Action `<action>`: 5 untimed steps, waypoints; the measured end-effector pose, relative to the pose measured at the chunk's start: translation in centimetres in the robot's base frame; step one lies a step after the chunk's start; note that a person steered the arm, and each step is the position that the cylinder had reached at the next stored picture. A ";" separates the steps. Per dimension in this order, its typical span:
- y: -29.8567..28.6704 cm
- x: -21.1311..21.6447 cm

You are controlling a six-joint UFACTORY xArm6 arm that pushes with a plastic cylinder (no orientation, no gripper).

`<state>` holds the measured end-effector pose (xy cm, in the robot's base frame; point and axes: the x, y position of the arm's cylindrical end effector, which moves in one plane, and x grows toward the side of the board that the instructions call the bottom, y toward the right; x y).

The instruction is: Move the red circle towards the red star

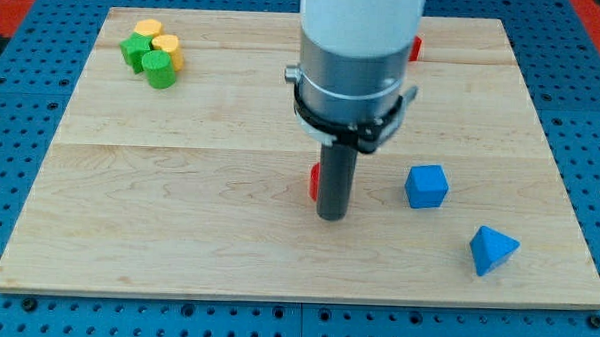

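Red sliver showing just left of my tip point(330, 216) at the wooden board's point(178, 234) middle is probably the red circle point(315, 182), mostly hidden by the rod. Another red block point(415, 47), perhaps the red star, peeks out at the view's top. My tip grasps nothing; the block looks light, rigid and easily slid, best pushed squarely on its side.

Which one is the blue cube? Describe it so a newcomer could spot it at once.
Start at the wooden board and go to its lower half on the view's right, just right of my tip. The blue cube sits there alone, square-faced. Its only blue neighbour, the blue triangular block, lies nearer the view's bottom right corner and comes to a point.
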<state>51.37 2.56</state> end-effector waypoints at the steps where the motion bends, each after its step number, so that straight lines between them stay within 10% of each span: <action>1: -2.1 -2.3; 5: 3.8 -15.6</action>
<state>35.75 6.32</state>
